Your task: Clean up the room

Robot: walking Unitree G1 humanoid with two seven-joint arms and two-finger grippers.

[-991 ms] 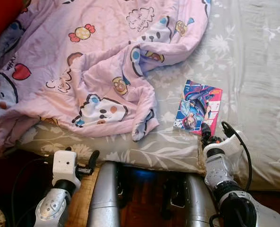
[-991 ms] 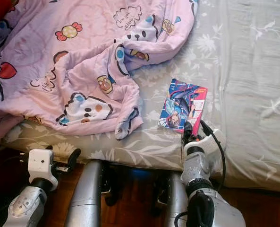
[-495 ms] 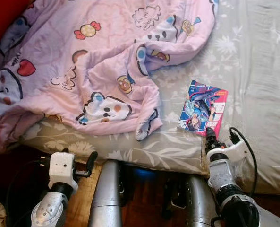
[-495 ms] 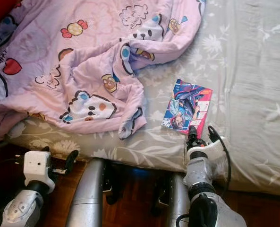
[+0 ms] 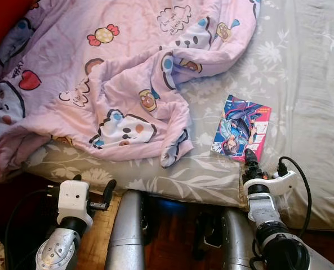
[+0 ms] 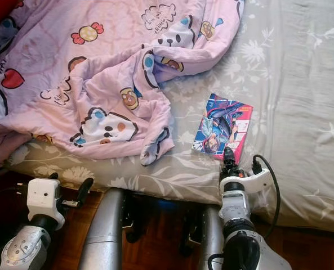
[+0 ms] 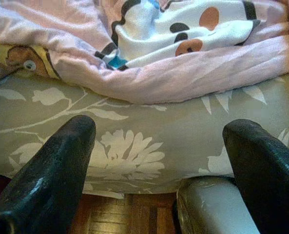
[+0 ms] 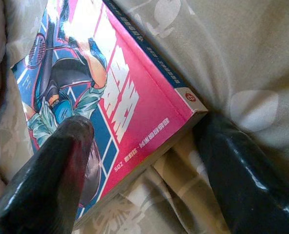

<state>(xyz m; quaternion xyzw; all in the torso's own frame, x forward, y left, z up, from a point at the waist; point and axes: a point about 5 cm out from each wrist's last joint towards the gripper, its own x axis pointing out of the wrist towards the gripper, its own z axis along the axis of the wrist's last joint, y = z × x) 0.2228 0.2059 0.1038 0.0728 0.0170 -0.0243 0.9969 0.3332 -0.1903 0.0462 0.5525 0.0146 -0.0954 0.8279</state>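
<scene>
Your landmark is the book [image 5: 241, 128], a paperback with a bright comic-style cover, lying flat on the grey leaf-print bedsheet [image 5: 302, 84] near the bed's front edge.

Right gripper [image 5: 249, 158] sits at the book's near edge. The right wrist view shows the jaws spread apart: one finger [image 8: 56, 165] is over the cover near the bottom corner, the other on the sheet just past the spine corner. You can't quite tell whether the finger over the cover touches it; it looks very close. Nothing is clamped.

Against the frame a second ago, the wrist has rolled: the white housing and cable loop now point away from the book toward the bare sheet, and the fingertips sit a touch lower at the book's edge. The book itself hasn't shifted on the sheet; the small overall offset is camera motion.

The pink cartoon-print blanket [image 5: 116, 73] is bunched up beside the book, not touching it.

Left gripper [image 7: 159, 165] hangs idle below the bed edge, well away from the book, jaws wide apart and empty, facing the sheet's side and the blanket hem.
</scene>
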